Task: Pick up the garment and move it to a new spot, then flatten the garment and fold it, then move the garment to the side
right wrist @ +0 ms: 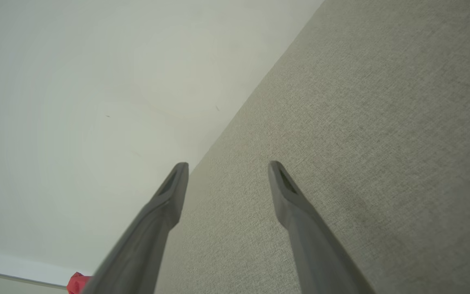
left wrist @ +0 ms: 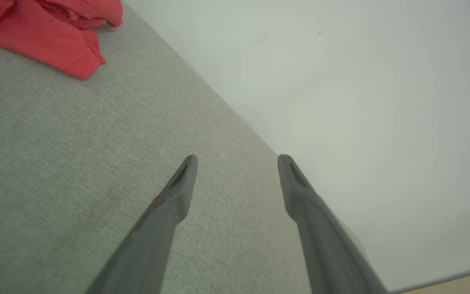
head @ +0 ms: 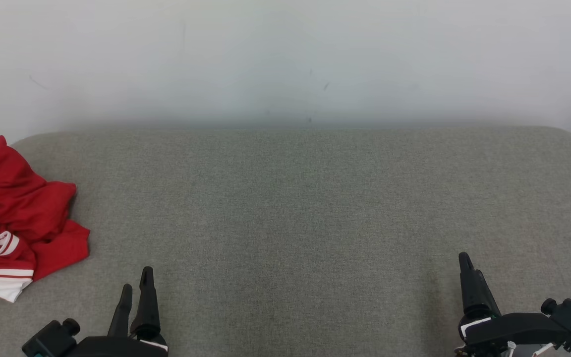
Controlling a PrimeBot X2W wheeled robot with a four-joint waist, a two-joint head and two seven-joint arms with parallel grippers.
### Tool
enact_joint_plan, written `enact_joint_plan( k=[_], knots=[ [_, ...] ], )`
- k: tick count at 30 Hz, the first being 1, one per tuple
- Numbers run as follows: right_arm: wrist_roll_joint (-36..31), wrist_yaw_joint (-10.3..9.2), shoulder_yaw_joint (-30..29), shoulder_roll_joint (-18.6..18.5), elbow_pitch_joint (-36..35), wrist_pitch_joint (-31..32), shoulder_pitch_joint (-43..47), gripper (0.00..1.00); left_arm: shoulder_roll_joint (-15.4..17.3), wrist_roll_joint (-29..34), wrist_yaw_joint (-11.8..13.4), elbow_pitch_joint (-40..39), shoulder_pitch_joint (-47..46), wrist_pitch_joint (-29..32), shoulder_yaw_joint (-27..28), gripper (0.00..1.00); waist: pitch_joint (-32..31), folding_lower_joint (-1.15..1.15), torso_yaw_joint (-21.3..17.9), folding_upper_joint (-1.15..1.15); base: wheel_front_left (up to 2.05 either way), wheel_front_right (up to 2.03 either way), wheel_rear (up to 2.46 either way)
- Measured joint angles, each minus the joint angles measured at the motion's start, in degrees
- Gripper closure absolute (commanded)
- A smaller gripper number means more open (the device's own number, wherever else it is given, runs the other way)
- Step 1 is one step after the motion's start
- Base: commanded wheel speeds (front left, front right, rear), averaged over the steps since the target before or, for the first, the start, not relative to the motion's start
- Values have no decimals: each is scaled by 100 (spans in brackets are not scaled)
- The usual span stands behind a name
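Left gripper (head: 137, 278) and right gripper (head: 468, 264) sit at the near edge of the grey table (head: 290, 208), one toward its left end and one toward its right end, fingers pointing at the table's far edge and the pale wall (head: 285, 59) behind it. Both wrist views show each claw spread wide with nothing between the fingers and nothing touching them. Red garment (head: 18, 218), with white stripes on one hem, lies crumpled in a heap at the table's left end, well apart from the right gripper and near, but clear of, the left one. Part of the heap runs past the picture's edge, so whether it overhangs the table's left end cannot be told. Middle of the table is bare. Assessment: the first step, the pick-up, is in hand and no grasp has been made. Next move calls for the left arm to travel to the table's left end, come down over a raised fold and close on enough cloth to lift the heap toward the table's middle
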Motion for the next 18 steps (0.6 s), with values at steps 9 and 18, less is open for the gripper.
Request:
enact_joint_plan(
  k=[9, 18],
  knots=[
    [-1091, 2, 86, -3, 96, -182, -1, 0, 33, 1080, 108, 15, 0, -142, -102, 0, -16, 0, 4, 0, 0, 0, 0],
    [-1876, 3, 255, -4, 167, -363, -9, 0, 144, 1816, 149, -1, 0, -268, -203, 0, -15, 0, 11, 0, 0, 0, 0]
  ],
)
